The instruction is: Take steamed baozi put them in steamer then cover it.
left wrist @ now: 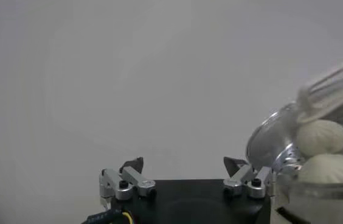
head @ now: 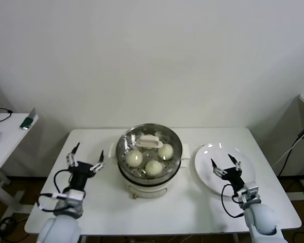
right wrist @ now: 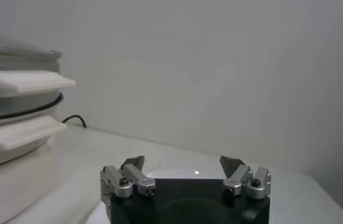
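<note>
The steamer (head: pixel 149 188) stands mid-table, its steel pot on a white base. A clear glass lid with a white handle (head: pixel 148 141) lies over it. Through the glass I see three cream-white steamed baozi (head: pixel 135 158) (head: pixel 153 167) (head: pixel 165 151) on the perforated tray. My left gripper (head: pixel 87 154) hangs open and empty left of the steamer. Its wrist view shows the open gripper (left wrist: pixel 183 163) beside the pot, with baozi (left wrist: pixel 322 135) under the lid handle (left wrist: pixel 332 88). My right gripper (head: pixel 222 163) (right wrist: pixel 182 163) hovers open and empty over the bare white plate (head: pixel 205 152).
A white side table (head: pixel 10 132) with small items stands off the left end of the work table. A black cable (right wrist: pixel 74 120) runs behind the steamer (right wrist: pixel 7 109). A wall rises close behind the table's far edge.
</note>
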Tool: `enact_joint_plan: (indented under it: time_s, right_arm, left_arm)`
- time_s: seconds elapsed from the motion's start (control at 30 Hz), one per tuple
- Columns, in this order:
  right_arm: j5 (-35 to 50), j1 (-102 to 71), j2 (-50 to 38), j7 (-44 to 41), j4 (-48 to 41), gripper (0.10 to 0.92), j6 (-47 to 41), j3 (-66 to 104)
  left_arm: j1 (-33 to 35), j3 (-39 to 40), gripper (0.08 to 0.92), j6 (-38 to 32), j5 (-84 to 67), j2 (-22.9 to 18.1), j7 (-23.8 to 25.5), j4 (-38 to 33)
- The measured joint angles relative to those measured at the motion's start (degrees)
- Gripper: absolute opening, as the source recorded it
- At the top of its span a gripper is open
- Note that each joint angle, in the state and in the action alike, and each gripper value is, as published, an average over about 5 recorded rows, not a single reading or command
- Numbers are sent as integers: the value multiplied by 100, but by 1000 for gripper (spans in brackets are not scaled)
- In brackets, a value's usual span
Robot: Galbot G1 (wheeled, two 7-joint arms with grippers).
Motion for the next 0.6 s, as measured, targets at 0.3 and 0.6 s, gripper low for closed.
enact_joint_plan:
  time_s: [0.3,0.6]
  right_arm:
    - [136,-149,7,-52,147,823,258,63]
    - [238,-259,33,-95,245,823,416,115]
  left_arm:
    - [336,-670,823,-1033,-908,-485,-8,622]
    - [460,-989,823,-1548,-1383,-665,152,989]
